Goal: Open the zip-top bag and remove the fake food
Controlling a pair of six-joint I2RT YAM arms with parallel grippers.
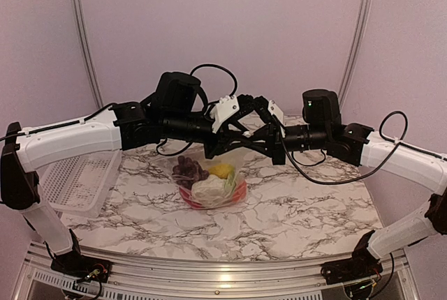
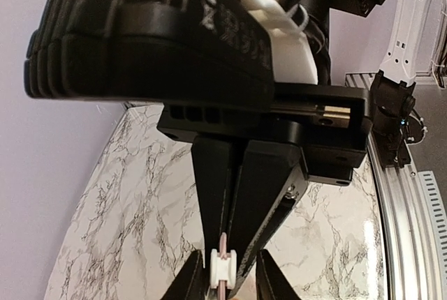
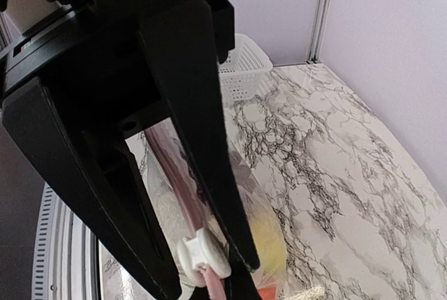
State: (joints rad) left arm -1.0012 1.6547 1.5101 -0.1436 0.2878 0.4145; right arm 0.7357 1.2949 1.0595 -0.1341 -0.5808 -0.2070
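Observation:
The clear zip-top bag (image 1: 209, 183) stands on the marble table and is lifted by its top edge. Fake food shows through it: purple grapes (image 1: 187, 169), a yellow piece (image 1: 222, 170), white cauliflower (image 1: 208, 190) and a red piece (image 1: 241, 192). My right gripper (image 3: 225, 287) is shut on the pink zip strip (image 3: 183, 174), just beside the white slider (image 3: 202, 255). My left gripper (image 2: 227, 282) faces it, jaws standing open on either side of the slider (image 2: 225, 266), not pressing it. Both grippers meet above the bag (image 1: 244, 134).
A white lattice basket (image 1: 77, 181) sits at the table's left edge, and shows behind the bag in the right wrist view (image 3: 241, 70). Pale walls with metal posts close the back. The aluminium front rail (image 1: 223, 272) carries both arm bases.

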